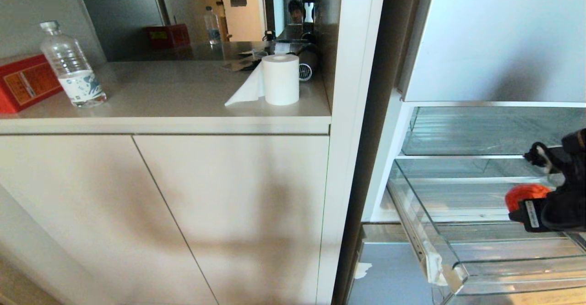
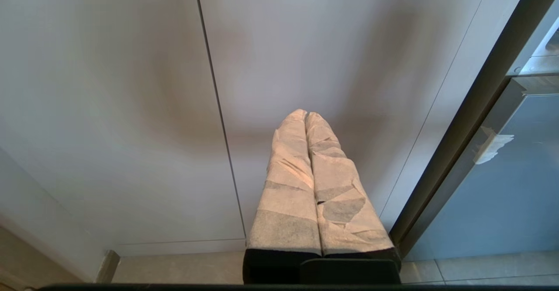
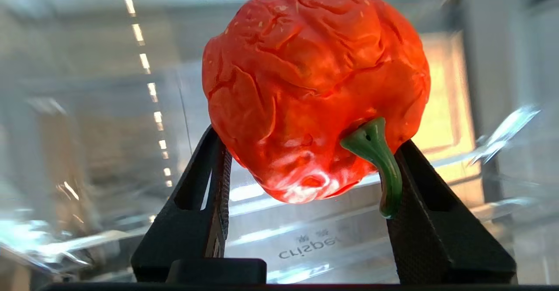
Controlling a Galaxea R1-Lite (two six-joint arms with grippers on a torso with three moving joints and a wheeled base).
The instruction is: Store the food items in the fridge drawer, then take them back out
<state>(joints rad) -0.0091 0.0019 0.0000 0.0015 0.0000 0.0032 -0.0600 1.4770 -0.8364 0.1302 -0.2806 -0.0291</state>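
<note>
Right gripper (image 1: 526,199): at the head view's right edge, over the pulled-out fridge drawer, black fingers (image 3: 205,203) clamped on either side of the food item.
Food item (image 3: 314,85): a wrinkled orange-red pepper with a green stem, held between the two fingers, above the drawer floor and not resting on it.
Fridge drawer (image 1: 458,268): clear plastic, drawn out towards the robot; its front rim and left wall stand clear of the gripper, with open space inside to the left of the pepper. A whitish patch sits on its front left corner.
Upper bin (image 1: 458,135): shorter clear bin just above and behind the drawer, under a white panel.
Left gripper (image 2: 308,120): hanging before the cabinet doors (image 1: 183,213), its wrapped fingers pressed together with no gap, holding nothing.
Counter (image 1: 183,99): beige top left of the fridge, carrying a water bottle (image 1: 73,67), a red box (image 1: 23,83) and a paper roll (image 1: 280,79).
Room behind: a mirrored back wall above the counter.
</note>
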